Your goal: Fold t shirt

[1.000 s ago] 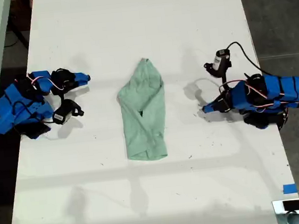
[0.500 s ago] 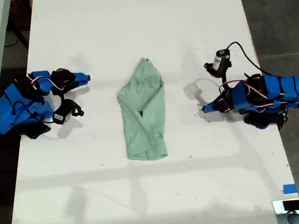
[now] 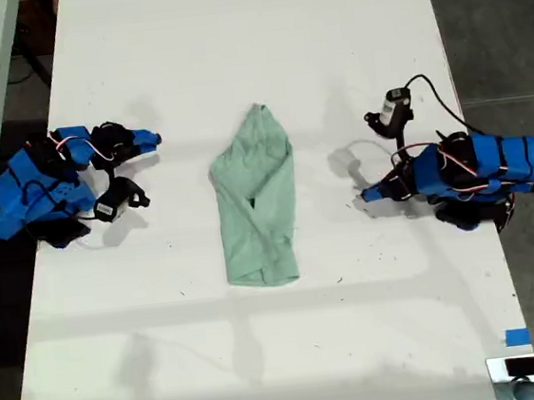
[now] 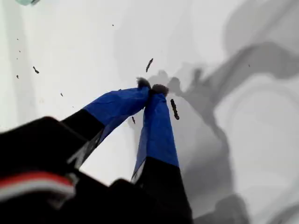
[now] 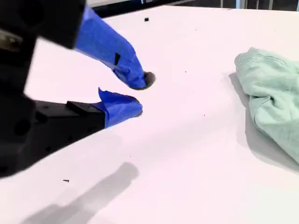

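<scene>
- Mint-green t shirt [image 3: 255, 199] lay folded lengthwise mid-table [image 3: 264, 353], pointed end toward the exterior view's top.
- My first gripper [image 4: 152, 88] rested with its blue-taped tips pressed together on nothing, well apart from the shirt.
- My second gripper [image 5: 135, 95] hung slightly parted, empty, near the shirt's hem.

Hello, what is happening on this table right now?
Two blue robot arms sit on a white table, one on each side of a pale green t shirt that lies bunched lengthwise in the middle. Neither arm is touching it. My first gripper is shut on nothing, its tips close over the bare table. My second gripper is open a little, with the t shirt off to one side, apart from it. No grasp has begun at this moment.
</scene>
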`<state>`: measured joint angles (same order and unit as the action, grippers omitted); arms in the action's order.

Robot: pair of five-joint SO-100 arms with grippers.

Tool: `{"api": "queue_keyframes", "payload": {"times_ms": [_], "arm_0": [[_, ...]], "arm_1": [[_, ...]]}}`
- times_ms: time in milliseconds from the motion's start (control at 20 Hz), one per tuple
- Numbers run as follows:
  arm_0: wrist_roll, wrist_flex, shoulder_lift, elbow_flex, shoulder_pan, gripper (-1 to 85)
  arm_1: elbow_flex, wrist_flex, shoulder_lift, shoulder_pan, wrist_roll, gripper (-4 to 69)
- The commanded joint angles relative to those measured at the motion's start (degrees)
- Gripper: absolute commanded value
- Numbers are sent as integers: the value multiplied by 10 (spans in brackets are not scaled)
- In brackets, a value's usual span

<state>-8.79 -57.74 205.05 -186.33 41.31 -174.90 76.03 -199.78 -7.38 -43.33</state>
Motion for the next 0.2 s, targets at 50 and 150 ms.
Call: {"api": "queue_keyframes", "payload": {"times_ms": [50, 150], "arm_0": [[-4, -1, 5, -22, 4, 53], [-4, -1, 5, -22, 4, 53]], "arm_1": [[-33, 1, -9, -2, -11, 14], [-33, 1, -9, -2, -11, 14]]}}
